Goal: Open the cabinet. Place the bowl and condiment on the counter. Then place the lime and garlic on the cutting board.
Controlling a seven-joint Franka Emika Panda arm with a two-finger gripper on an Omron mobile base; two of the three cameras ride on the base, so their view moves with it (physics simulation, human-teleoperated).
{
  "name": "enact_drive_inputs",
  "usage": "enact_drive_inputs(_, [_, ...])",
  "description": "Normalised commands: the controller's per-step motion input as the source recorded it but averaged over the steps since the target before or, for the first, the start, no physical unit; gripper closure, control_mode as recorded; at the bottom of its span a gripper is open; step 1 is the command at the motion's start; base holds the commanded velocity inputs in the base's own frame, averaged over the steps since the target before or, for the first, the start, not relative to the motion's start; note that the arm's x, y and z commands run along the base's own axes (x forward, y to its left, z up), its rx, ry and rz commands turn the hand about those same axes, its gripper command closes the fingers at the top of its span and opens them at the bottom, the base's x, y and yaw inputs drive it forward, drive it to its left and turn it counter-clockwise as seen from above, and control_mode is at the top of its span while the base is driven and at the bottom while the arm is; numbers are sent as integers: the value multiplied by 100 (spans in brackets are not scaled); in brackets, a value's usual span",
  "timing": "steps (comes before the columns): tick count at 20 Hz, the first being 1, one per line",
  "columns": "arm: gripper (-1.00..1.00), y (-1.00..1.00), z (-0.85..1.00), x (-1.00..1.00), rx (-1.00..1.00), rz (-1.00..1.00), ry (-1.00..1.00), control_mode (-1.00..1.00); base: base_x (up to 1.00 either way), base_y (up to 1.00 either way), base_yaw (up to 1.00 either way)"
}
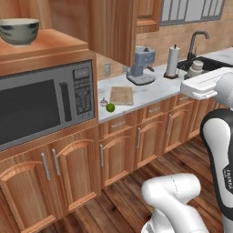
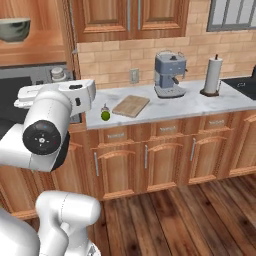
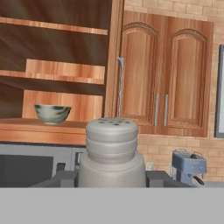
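Gripper [image 3: 111,177] clamps pale grey-beige condiment [image 3: 111,151] with ridged rounded cap.

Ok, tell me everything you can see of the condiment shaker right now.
The condiment is a small pale grey-beige shaker with a stepped, ribbed round cap that has small holes in its flat top, over a wider rounded body. It looks like matte plastic or ceramic. It stands upright between the gripper fingers, whose dark tips flank its body on both sides, so it appears held. In the right base view it sits by the white hand, in front of the microwave. What lies beneath it is hidden.
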Motion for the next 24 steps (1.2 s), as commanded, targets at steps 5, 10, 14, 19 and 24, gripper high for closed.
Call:
enact_drive_inputs(5, [100,0,0,0,0,0,0,100,7,-70,-14])
enact_drive_inputs(10, [100,0,0,0,0,0,0,100,29,-59,-11])
enact_drive_inputs(14, [100,0,0,0,0,0,0,100,64,-29,-4])
enact_drive_inputs(19, [100,0,0,0,0,0,0,100,83,-4,0])
enact_drive_inputs(24, [100,0,0,0,0,0,0,100,65,-19,0])
